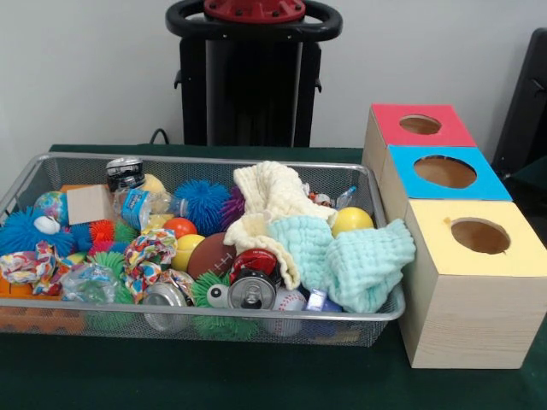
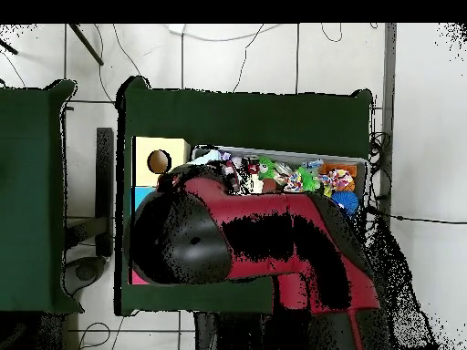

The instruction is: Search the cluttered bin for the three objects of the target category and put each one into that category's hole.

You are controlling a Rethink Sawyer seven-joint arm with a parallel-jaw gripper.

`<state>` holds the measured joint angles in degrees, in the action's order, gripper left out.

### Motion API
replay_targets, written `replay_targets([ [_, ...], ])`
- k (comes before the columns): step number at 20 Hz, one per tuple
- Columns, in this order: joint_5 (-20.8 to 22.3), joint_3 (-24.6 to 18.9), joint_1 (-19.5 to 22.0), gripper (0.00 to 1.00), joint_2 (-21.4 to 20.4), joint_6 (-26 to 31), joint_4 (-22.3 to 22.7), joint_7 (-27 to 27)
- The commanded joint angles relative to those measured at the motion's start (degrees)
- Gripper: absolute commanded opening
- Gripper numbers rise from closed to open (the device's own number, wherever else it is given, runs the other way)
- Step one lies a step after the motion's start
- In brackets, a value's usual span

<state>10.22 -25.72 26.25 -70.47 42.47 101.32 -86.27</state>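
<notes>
Green table (image 1: 256, 384) — cluttered wire bin (image 1: 389, 314) beside three holed boxes (image 1: 474, 282); claw's state can't be told.

Bin (image 1: 26, 184): I see it left on the table (image 1: 256, 380).
Boxes (image 1: 474, 286): three in a row right of it, running near to far.
Cloths (image 1: 342, 252): in the bin's right half.
Cans (image 1: 248, 293): near wall, middle.

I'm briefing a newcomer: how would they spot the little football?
Start at the wire mesh bin and find the cream cloth heaped mid-bin. Just left of its lower end lies the small brown football, the only brown oval with white laces among round yellow and orange balls.
</notes>
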Motion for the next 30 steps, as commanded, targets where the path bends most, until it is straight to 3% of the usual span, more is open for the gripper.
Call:
replay_targets([
  [1,4.7,3.7,2.4,1.0,7.5,-0.2,4.1,-3.6],
  [4,6.0,4.8,3.0,1.0,9.2,-0.4,4.7,-3.1],
  [10,7.9,7.4,4.0,1.0,10.1,-7.2,9.0,-5.6],
  [12,7.9,8.7,4.0,1.0,9.6,-8.0,11.4,-7.1],
  [15,6.6,9.6,5.1,1.0,9.3,-13.8,17.5,-9.5],
  [19,6.6,12.1,5.4,1.0,10.7,-18.8,22.0,-11.9],
  [24,7.4,13.5,8.6,1.0,11.6,-20.6,24.1,-7.5],
  [30,12.4,12.6,14.0,1.0,17.4,-27.3,25.7,-3.6],
])
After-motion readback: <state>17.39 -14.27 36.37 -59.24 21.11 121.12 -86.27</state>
